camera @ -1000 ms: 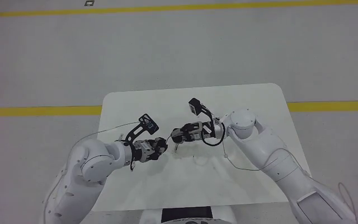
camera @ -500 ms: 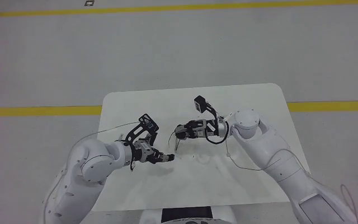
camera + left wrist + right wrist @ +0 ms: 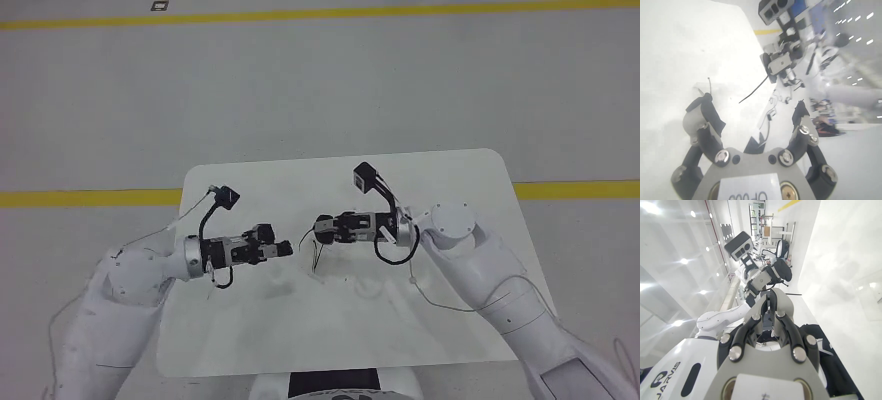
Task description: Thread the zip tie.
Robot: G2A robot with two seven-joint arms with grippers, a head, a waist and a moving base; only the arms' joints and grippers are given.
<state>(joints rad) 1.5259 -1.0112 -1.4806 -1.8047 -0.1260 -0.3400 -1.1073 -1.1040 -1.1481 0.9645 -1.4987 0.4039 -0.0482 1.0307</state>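
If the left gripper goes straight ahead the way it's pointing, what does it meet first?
Probably the zip tie, its loose end hanging from the right gripper ahead; the open left gripper is apart from it. Depth is unclear.

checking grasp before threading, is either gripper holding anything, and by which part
The right gripper pinches the black zip tie at one end, the rest sticking out free. The left gripper is open and holds nothing.

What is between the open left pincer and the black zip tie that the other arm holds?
Nothing visible. The zip tie hangs from the shut right pincer, its free end pointing toward the open left pincer. Between them is just open air over the white table.
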